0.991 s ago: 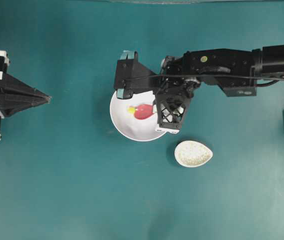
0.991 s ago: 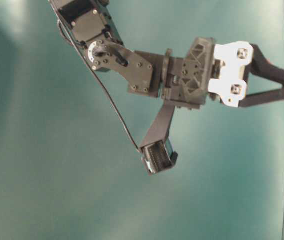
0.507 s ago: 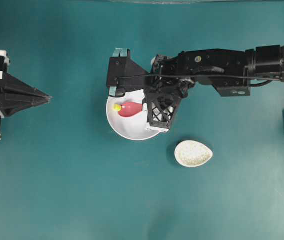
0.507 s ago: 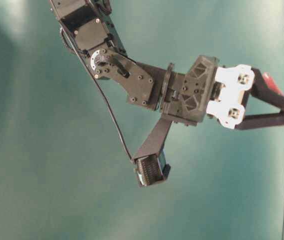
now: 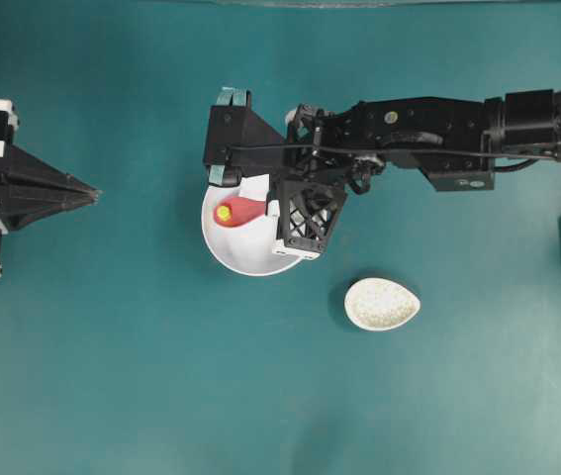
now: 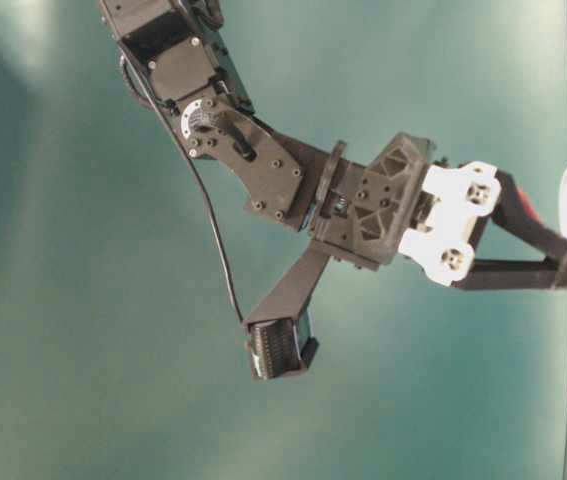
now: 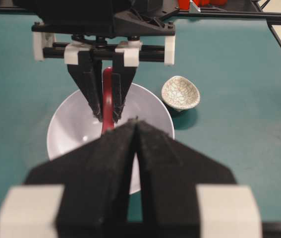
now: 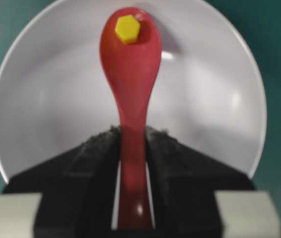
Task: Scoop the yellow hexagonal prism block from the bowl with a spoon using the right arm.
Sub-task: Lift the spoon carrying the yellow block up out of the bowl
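Ahead of the right end effector (image 8: 133, 148), clamped narrow on the spoon (image 8: 130, 74) handle, yellow hexagonal prism block (image 8: 127, 28) sits near scoop's far tip over the bowl (image 8: 214, 99); any tilt/jerk could roll it off.

One camera looks straight down on the teal table (image 5: 161, 376), one sits low beside it, and the left wrist camera faces the right gripper across the glossy white bowl (image 7: 66, 134), while the right one looks down into the bowl.
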Tool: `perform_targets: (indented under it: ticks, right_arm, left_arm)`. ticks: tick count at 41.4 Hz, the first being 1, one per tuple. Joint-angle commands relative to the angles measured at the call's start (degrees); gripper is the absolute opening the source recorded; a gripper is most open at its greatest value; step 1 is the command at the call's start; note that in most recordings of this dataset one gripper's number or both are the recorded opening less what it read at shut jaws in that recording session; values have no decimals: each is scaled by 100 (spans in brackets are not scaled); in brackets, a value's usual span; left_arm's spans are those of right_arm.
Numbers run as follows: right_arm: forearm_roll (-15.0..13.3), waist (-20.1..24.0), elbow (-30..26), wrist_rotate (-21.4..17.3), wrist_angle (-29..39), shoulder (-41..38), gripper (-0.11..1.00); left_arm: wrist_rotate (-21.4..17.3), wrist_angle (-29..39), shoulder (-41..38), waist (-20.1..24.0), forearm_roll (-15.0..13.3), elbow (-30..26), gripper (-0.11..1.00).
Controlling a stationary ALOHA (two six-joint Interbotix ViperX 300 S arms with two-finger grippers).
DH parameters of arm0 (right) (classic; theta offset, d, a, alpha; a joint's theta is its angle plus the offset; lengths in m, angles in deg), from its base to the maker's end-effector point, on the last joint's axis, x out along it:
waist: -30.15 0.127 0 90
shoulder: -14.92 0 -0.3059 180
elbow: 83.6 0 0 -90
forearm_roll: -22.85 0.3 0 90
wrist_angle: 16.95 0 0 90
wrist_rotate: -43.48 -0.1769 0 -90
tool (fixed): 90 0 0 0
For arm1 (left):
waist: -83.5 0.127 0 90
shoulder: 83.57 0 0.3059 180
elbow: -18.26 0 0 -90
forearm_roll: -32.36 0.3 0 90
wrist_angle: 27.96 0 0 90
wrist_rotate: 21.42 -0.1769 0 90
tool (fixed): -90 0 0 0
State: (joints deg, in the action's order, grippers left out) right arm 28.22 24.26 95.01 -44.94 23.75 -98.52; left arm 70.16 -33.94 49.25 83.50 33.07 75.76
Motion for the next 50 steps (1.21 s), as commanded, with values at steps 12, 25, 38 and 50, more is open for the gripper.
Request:
perform_targets:
  ticks: [12, 25, 38, 50]
  right_arm:
    - [0, 9, -132, 0, -334, 149, 22]
    - [0, 9, -132, 0, -519, 176, 22]
    - [0, 9, -18, -35, -782, 255, 22]
    - [0, 9, 123, -62, -932, 360, 22]
  left_arm:
    - [9, -62, -26, 9, 9, -97, 1]
    - [9, -62, -26, 9, 9, -97, 1]
    - [18, -62, -26, 9, 18, -97, 1]
    - [18, -62, -26, 9, 9, -105, 1]
